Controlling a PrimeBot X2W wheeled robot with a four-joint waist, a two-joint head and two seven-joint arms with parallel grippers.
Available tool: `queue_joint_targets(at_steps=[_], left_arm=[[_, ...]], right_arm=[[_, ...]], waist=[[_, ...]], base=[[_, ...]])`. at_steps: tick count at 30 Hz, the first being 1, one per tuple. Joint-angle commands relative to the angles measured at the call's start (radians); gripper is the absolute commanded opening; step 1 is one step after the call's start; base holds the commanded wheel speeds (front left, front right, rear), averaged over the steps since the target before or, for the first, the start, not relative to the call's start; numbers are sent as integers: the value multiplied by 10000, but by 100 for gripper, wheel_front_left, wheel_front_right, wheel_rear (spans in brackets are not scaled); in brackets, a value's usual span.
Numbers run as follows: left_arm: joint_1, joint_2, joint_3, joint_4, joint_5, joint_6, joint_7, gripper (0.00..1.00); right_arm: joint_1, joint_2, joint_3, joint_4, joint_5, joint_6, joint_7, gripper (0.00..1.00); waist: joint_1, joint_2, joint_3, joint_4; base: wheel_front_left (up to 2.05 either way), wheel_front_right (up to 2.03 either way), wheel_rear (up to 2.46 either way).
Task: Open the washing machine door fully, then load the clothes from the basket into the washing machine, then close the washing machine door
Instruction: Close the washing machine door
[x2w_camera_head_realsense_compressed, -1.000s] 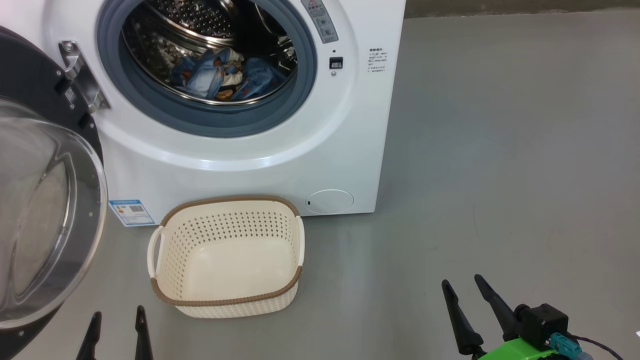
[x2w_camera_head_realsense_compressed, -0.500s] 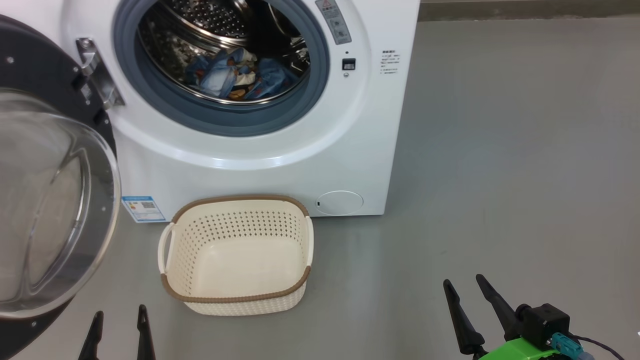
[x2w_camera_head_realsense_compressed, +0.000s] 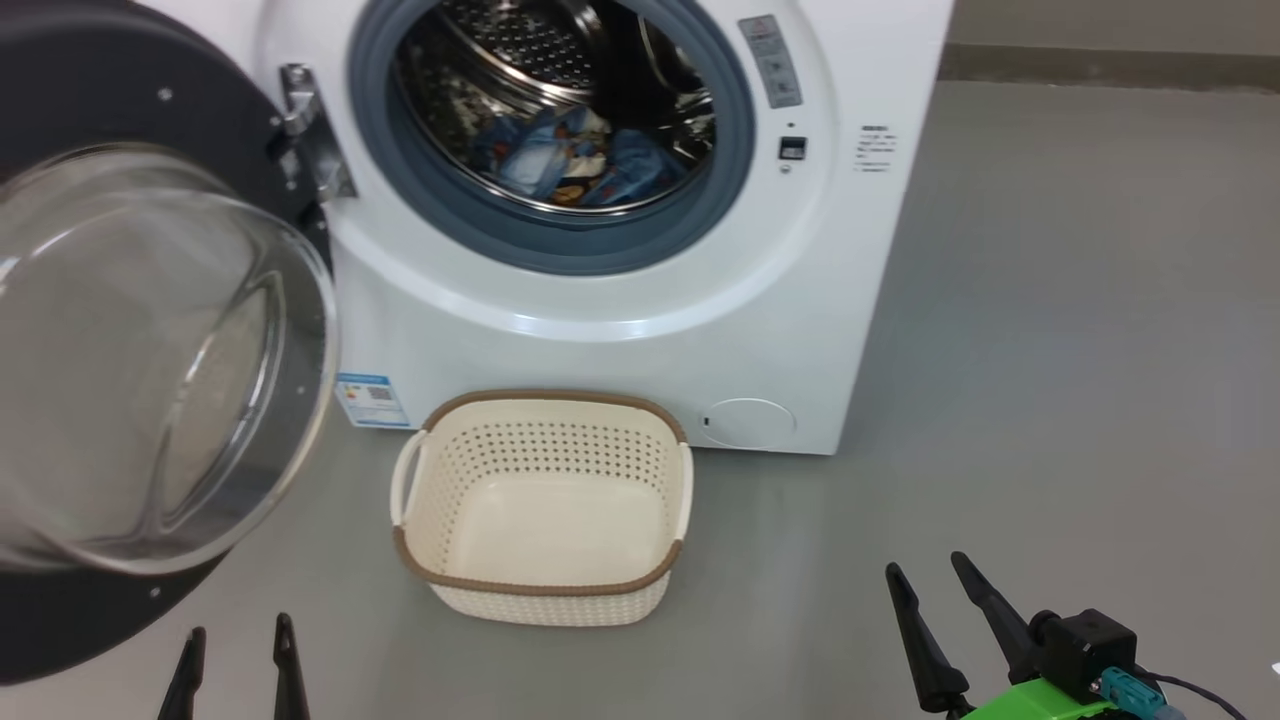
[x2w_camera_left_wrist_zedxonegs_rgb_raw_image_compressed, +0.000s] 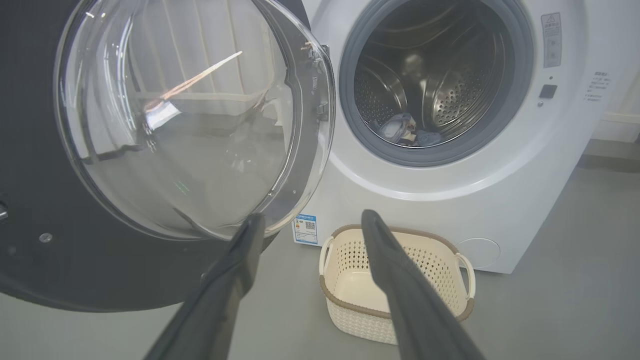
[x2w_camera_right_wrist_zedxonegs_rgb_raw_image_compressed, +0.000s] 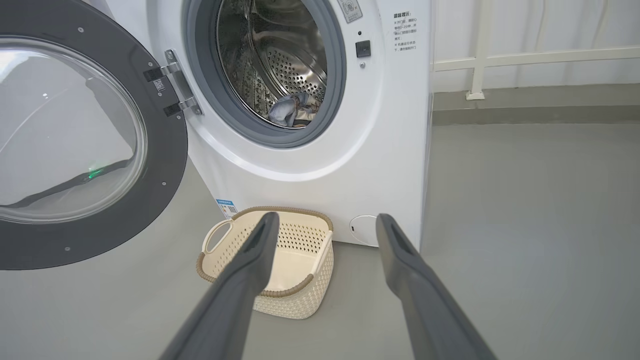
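Smooth grey floor, darker grey strip along its far edge, white rail above

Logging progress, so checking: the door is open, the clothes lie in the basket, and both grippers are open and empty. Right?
No: the basket is empty; the clothes lie in the drum, as the head view shows. The door is open, and the left gripper and right gripper are open and empty.
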Motion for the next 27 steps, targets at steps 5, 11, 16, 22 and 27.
queue_joint_targets(at_steps=[5, 11, 16, 22, 27], left_arm=[[-76, 51, 369, -281, -6, 107, -55, 100], [-28, 51, 402, -279, -5, 138, -55, 100], [-23, 51, 408, -275, -61, 199, -55, 100], [-22, 51, 395, -248, -111, 276, -55, 100], [-12, 51, 389, -223, -134, 323, -55, 100]], right_arm=[[24, -29, 312, -194, -49, 16, -120, 100], [78, -9, 332, -203, -63, 16, -120, 100], [74, -2, 302, -217, -84, 16, -120, 100], [62, 6, 287, -221, -115, 16, -120, 100], [30, 15, 289, -191, -106, 16, -120, 100]], waist=[[0, -1, -163, 844], [0, -1, -159, 1591], [0, -1, -101, 2077], [0, -1, -16, 2589], [0, -1, -14, 2924]], base=[[0, 0, 0], [0, 0, 0], [0, 0, 0], [0, 0, 0], [0, 0, 0]])
